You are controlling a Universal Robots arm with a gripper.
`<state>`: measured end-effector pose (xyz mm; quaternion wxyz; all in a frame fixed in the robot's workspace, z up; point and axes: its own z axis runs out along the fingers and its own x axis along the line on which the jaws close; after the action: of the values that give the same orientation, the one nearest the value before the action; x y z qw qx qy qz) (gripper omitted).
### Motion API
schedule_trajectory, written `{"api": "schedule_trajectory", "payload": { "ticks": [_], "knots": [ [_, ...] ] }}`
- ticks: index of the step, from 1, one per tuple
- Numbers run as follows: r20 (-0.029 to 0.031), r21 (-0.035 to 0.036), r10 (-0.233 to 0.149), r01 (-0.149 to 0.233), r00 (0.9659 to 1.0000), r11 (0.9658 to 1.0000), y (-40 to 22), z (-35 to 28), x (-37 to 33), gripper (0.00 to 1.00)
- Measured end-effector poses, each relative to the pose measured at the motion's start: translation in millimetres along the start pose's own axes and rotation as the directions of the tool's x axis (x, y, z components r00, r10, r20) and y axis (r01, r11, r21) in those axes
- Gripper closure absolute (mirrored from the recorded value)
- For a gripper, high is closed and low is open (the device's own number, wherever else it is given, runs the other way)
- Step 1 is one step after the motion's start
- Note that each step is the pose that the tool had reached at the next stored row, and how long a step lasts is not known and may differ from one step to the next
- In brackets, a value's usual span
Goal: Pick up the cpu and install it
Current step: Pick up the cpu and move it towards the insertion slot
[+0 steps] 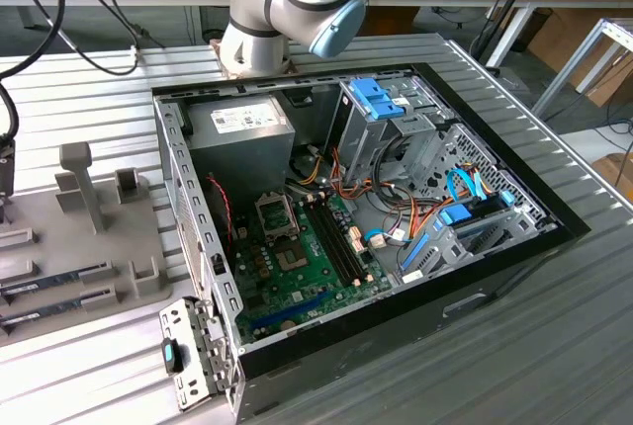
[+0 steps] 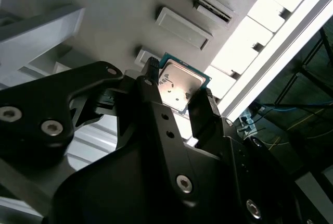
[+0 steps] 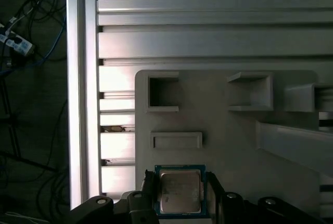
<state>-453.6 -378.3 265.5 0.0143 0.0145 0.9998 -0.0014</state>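
The pincer is closed on the cpu. In both wrist views its two black fingers press against opposite edges of the chip, whose silver top faces the cameras. The cpu is over the grey parts tray, near the tray's edge and just beside a small raised rectangular block. It has cleared the tray's surface. The tray lies on the ribbed metal table.

In the exterior view the open computer case stands right beside the tray. The socket on its motherboard looks empty. By my judgement the grasp is made, but the chip is not yet carried over or seated.
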Motion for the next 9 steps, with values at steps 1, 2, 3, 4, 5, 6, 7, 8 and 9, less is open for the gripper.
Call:
{"api": "schedule_trajectory", "payload": {
  "ticks": [1,2,3,4,5,6,7,8,9],
  "knots": [
    [0.0,-0.0002,0.0,0.0,1.0,1.0,0.0,-0.5,0.0,0.53],
    [0.0,-0.0005,0.0,0.0,1.0,1.0,0.0,-1.2,0.0,0.53],
    [-0.0001,-0.0007,0.0,0.0,1.0,1.0,0.0,-1.6,0.0,0.53],
    [0.0,-0.0009,0.0,0.0,1.0,1.0,0.0,-2.0,0.0,0.53],
    [0.0,-0.0012,0.0,0.0,1.0,1.0,0.0,-2.4,-0.1,0.53],
    [0.0,-0.0014,0.0,0.0,1.0,1.0,0.0,-2.8,-0.1,0.53],
    [-0.0001,-0.0016,0.0,0.0,1.0,1.0,0.0,-3.2,-0.1,0.53],
    [-0.0001,-0.0019,0.0,0.0,1.0,1.0,0.0,-3.6,-0.1,0.53],
    [-0.0002,-0.0021,0.0,0.0,1.0,1.0,0.0,-3.9,-0.1,0.53]
  ]
}}
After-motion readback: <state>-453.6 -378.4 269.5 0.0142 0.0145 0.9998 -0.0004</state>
